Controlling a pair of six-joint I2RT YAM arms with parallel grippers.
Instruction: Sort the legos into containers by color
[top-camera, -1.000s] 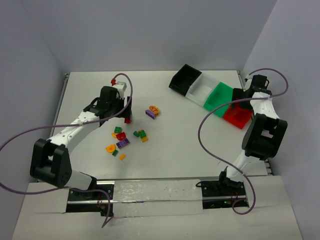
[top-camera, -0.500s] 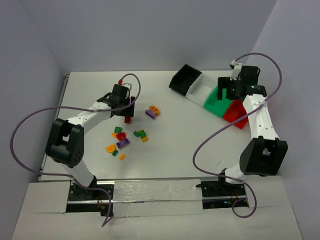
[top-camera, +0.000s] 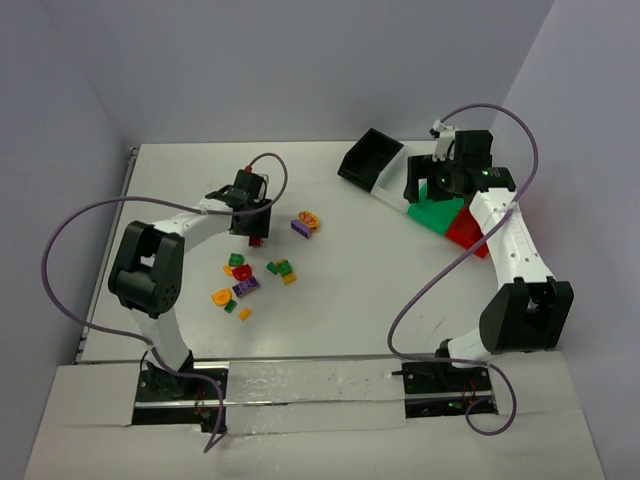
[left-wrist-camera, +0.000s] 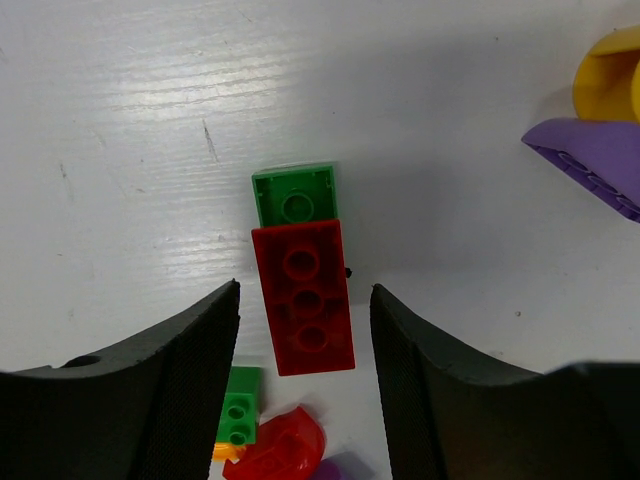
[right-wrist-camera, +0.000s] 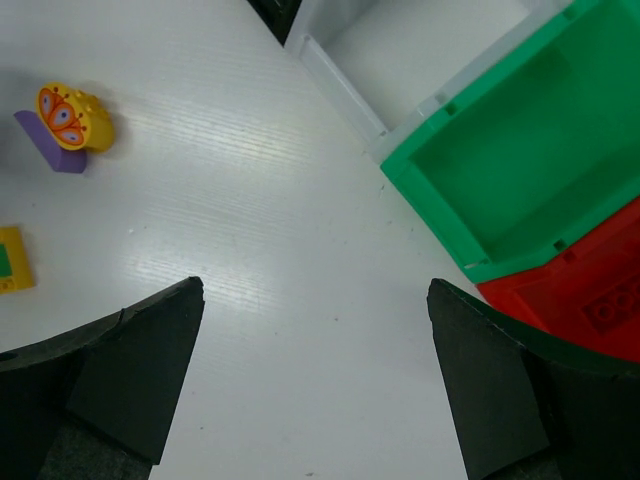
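1. Evidently the left gripper (left-wrist-camera: 305, 290) is lined up for a pick. Its jaws stand apart and hold nothing, with one black finger on each long side of the red brick (left-wrist-camera: 302, 312), which lies flat on the table, hollow underside up.
2. Placement matters, because a green brick (left-wrist-camera: 295, 195) touches the red brick's far short end. Straddling the long sides should let the fingers close on red alone (my judgement, not something shown).
3. Off to one side, a purple piece (left-wrist-camera: 590, 165) lies with a yellow piece (left-wrist-camera: 612, 85) against it, both well clear of the fingers. The other legos (top-camera: 245, 285) sit scattered on the near side of that gripper.
4. Over at the containers (top-camera: 392, 178), the right gripper (right-wrist-camera: 315, 300) hangs wide open and empty above bare table, just beside the green bin (right-wrist-camera: 510, 170). Nothing shows on that bin's floor, and I read the pose as waiting near the drop-off.
5. Either side of the green bin sit the white bin (right-wrist-camera: 420, 40) and the red bin (right-wrist-camera: 590, 290), with the black bin (top-camera: 368, 158) at the row's far-left end (whether the red one holds anything is too dim to tell).
6. Underneath is a white table (top-camera: 330, 320), glossy and faintly scratched, boxed in by plain pale grey-lilac walls (top-camera: 300, 70).
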